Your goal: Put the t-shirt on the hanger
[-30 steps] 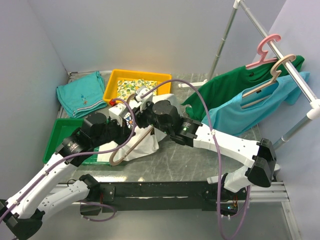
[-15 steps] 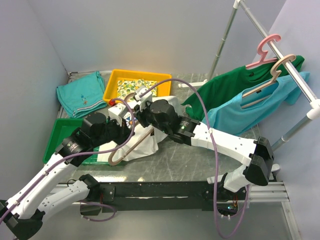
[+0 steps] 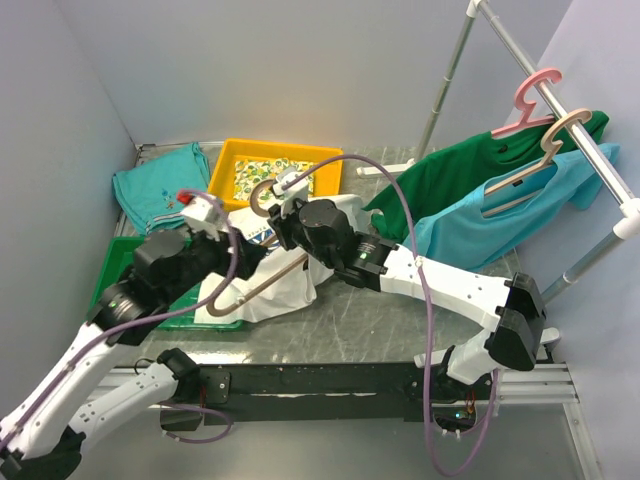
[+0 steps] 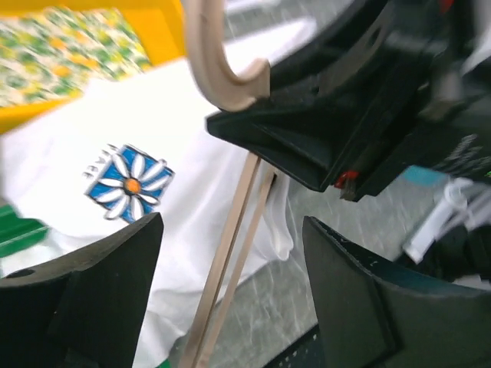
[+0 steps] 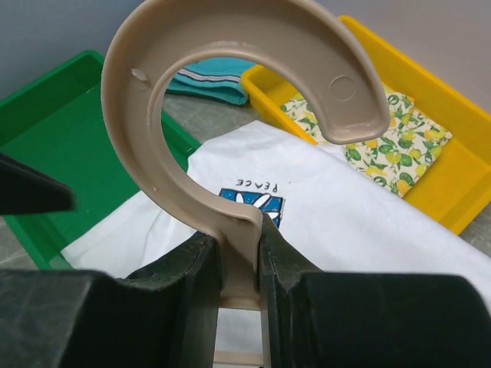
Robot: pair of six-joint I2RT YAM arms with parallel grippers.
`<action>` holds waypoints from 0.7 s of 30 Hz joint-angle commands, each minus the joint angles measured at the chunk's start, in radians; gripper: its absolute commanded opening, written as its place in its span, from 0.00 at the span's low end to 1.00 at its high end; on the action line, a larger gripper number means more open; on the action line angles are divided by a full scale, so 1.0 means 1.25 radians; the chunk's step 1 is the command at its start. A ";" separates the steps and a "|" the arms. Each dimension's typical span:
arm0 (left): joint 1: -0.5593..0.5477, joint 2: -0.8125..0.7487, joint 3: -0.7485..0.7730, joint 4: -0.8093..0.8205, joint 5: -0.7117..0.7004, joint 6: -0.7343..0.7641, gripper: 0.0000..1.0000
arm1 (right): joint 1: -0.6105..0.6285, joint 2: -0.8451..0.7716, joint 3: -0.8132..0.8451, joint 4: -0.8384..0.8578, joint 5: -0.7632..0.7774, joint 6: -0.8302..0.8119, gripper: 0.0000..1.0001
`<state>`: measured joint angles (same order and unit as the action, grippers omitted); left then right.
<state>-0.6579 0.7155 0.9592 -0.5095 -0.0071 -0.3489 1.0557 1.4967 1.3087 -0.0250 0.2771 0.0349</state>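
Observation:
The white t-shirt [image 3: 290,287] with the blue daisy and "PEACE" print [image 5: 253,201] lies crumpled on the table, partly over the green tray. The beige hanger [image 3: 255,287] slants above it, hook up. My right gripper [image 5: 239,253] is shut on the hanger's neck just below the hook [image 5: 230,23]. In the top view the right gripper [image 3: 277,215] sits above the shirt. My left gripper [image 4: 230,299] is open. Its fingers [image 4: 84,307] stand wide on either side of the hanger's thin bars [image 4: 230,253] without touching them. The shirt [image 4: 192,130] lies beneath.
A yellow tray [image 3: 225,165] holding a lemon-print cloth [image 3: 270,175] stands behind the shirt. A green tray [image 3: 115,265] is on the left, with a folded teal garment [image 3: 160,185] behind it. The rack at right [image 3: 575,125] carries a pink hanger [image 3: 530,95], a green shirt [image 3: 470,170] and a light blue shirt [image 3: 480,230].
My right gripper closed on the hanger's neck. My left gripper then opened, let go of the hanger and moved up. The hook now stands higher.

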 commanded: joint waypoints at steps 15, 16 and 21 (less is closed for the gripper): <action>-0.003 -0.135 -0.063 0.007 0.083 -0.256 0.60 | -0.038 0.130 0.151 0.047 0.113 -0.004 0.00; -0.006 -0.144 -0.093 0.037 0.081 -0.277 0.59 | -0.044 0.132 0.152 0.046 0.113 -0.001 0.00; -0.108 -0.104 -0.258 0.195 -0.019 -0.391 0.60 | -0.054 0.130 0.165 0.034 0.105 0.017 0.00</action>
<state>-0.6926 0.5499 0.7166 -0.4820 0.0330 -0.6907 1.0012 1.6745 1.4460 -0.0154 0.3809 0.0414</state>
